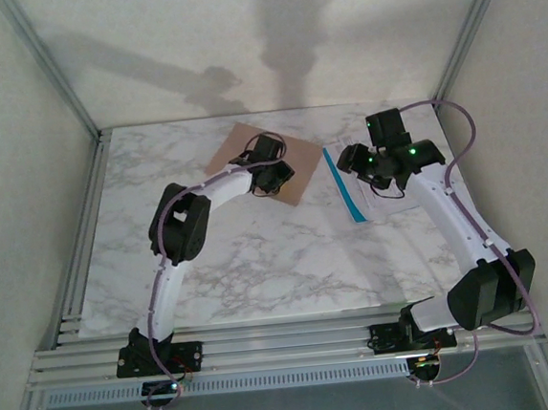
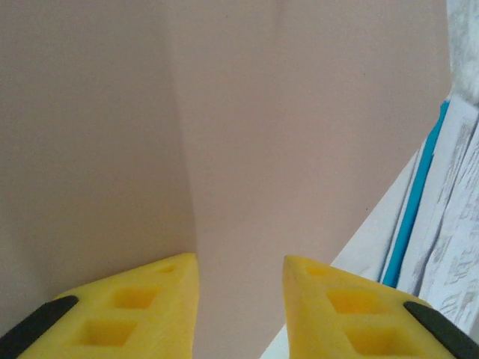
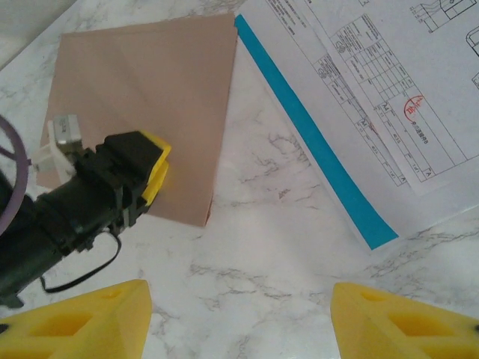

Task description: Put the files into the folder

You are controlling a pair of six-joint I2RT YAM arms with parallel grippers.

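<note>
From where I stand, the left arm reaches across the marble table (image 1: 260,264) to the folder (image 1: 236,149), which lies flat toward the far side, turned at an angle to the table's edges. The left pincer (image 1: 273,174) sits over the folder's right-hand part. From its own camera its yellow fingers (image 2: 150,299) stand apart with a moderate gap between them, and only the pinkish-tan card of the folder (image 2: 262,112) shows through it, a faint crease running up the sheet. It has nothing clamped; whether the tips touch the card I cannot tell. From the right wrist camera the left pincer (image 3: 152,168) lies against the folder's (image 3: 150,82) near edge, close to its lower corner. Just right of the folder comes a narrow band of bare table (image 3: 262,254), then the blue strip (image 3: 314,142) (image 1: 342,185) edging one sheet of the files (image 3: 374,67) — white pages with black tables and line drawings, lying flat beside the folder and touching it only at one corner. The files (image 1: 384,205) sit partly under the right arm. The right pincer (image 1: 352,160) hovers just right of the folder; its yellow fingers (image 3: 82,321) are spread wide, holding nothing, with bare table below the right pincer (image 3: 239,299).
</note>
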